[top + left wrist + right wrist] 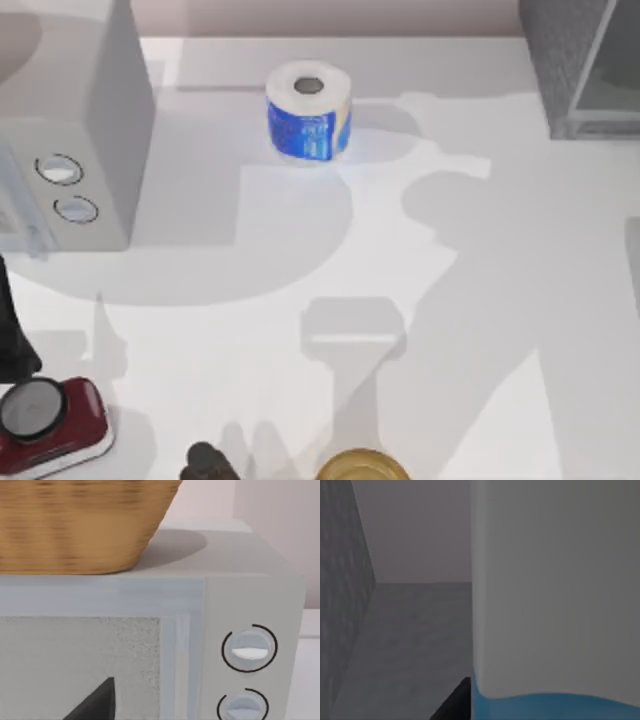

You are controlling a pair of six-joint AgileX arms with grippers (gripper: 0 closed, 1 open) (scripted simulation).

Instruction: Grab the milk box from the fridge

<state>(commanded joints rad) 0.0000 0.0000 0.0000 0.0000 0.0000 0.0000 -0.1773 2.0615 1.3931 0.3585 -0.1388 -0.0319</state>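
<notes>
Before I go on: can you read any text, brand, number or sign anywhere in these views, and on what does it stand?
No text can be read.
Paper roll: blue-and-white printed wrapper, marks too blurred to read.
Light grey box: two round dials, no numbers or labels showing.
Red-and-white device with a round face: no legible marks.
Milk box: plain white and blue up close, no print.
Fridge: no label.

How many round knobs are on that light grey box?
2. Both sit on the light grey box at the table's left: one round dial and another right below it.
</notes>
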